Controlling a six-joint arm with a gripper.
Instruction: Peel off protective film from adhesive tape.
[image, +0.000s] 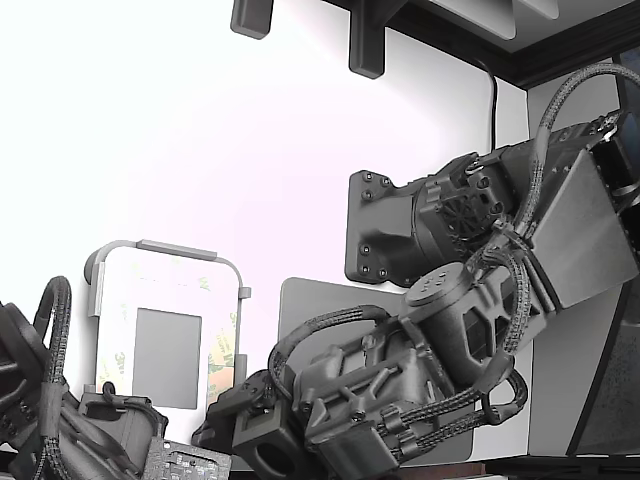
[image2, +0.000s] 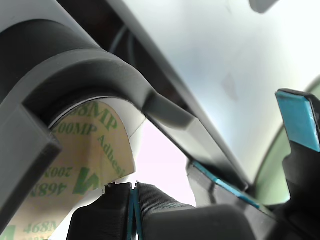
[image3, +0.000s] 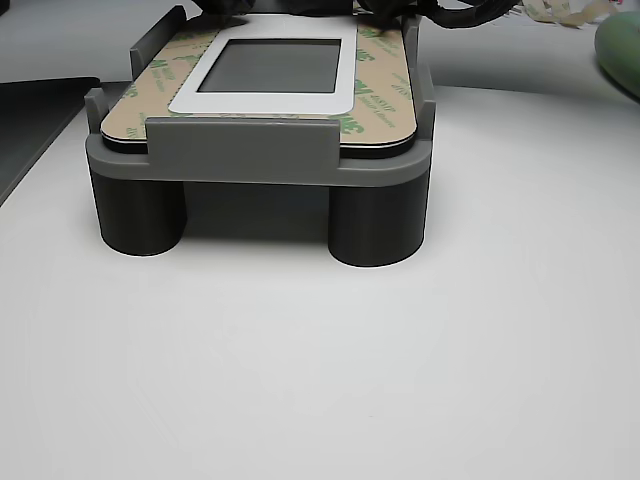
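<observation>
— White surface (image: 200, 130) fills most of the exterior view, with dark brackets along the top edge. How does the arm (image: 470, 220) sit?

— It comes in from the upper right of the exterior view and folds down to lower centre, with braided cables (image: 330, 325) looped along it. Its front end is low, right beside the grey holder (image: 97, 275) at lower left. Part of a second arm (image: 40, 400) shows in the lower left corner.

— And the pincer (image2: 134, 200)?

— In the wrist view its two ribbed dark pads (image2: 107, 210) are pressed together, only a thin blue line between them. So it is closed.

— On anything?

— The protective film (image2: 85, 165), pale yellow with green lettering, curves under the holder's rim, and its edge reaches the pad tips. I cannot tell whether it is actually pinched.

— Where is the film in the exterior view?

— Along the exterior view's right side of the white panel (image: 165, 285), as an orange-tinged patch just beside the arm's front end. The adhesive tape under it shows faintly along the panel's left edge.

— What does the holder carry?

— In the other view it stands on two round legs near the upper centre. The panel lies flat inside its low walls, with a grey square (image3: 268, 65) in the middle and green-printed tan strips (image3: 385, 95) bordering it. Curled pale scraps (image3: 560, 12) lie in that view's upper right corner.
</observation>
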